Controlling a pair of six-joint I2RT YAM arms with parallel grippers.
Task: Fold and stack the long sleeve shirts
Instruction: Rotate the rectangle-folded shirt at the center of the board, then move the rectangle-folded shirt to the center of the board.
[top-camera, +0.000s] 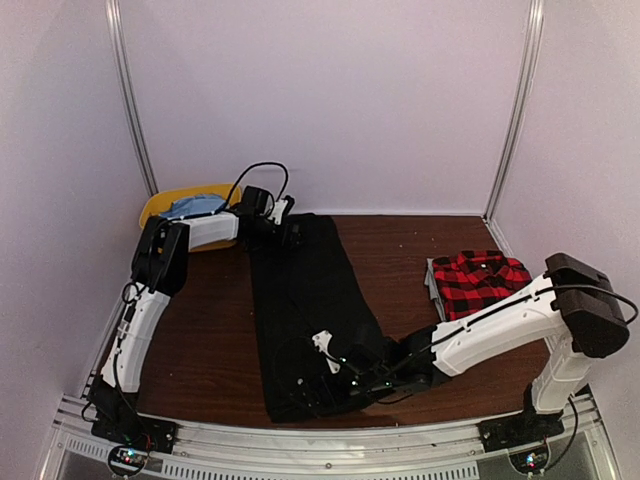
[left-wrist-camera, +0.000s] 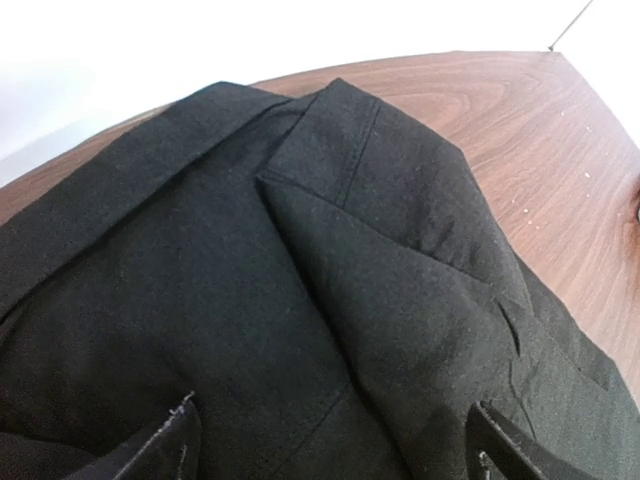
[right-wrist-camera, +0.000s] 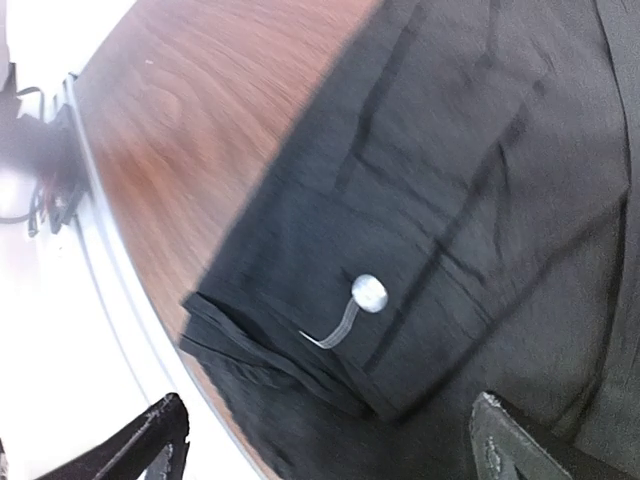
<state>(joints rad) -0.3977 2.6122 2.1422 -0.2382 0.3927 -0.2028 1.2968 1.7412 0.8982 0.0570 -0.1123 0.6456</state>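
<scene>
Nearest us, the right arm leans low from its base and stretches leftward to the near end of the black shirt. The shirt lies as one long strip on the table, running away from us. The right gripper hovers at that near end with its fingers spread wide. Between them, the wrist view shows a sleeve cuff with a small pale button and a pale strand trailing from it. We cannot tell whether the fingers touch the cloth.

To the right of the black shirt, well apart from it and about level with its middle, the plaid shirt sits folded into a compact block.

Farther on, the left arm rises from its base, bends at the elbow and reaches rightward to the black shirt's far end. The left gripper hangs over the collar there, fingers set wide apart, pinching nothing.

Beyond and to the left of that far end stands a yellow bin holding some blue cloth.
</scene>
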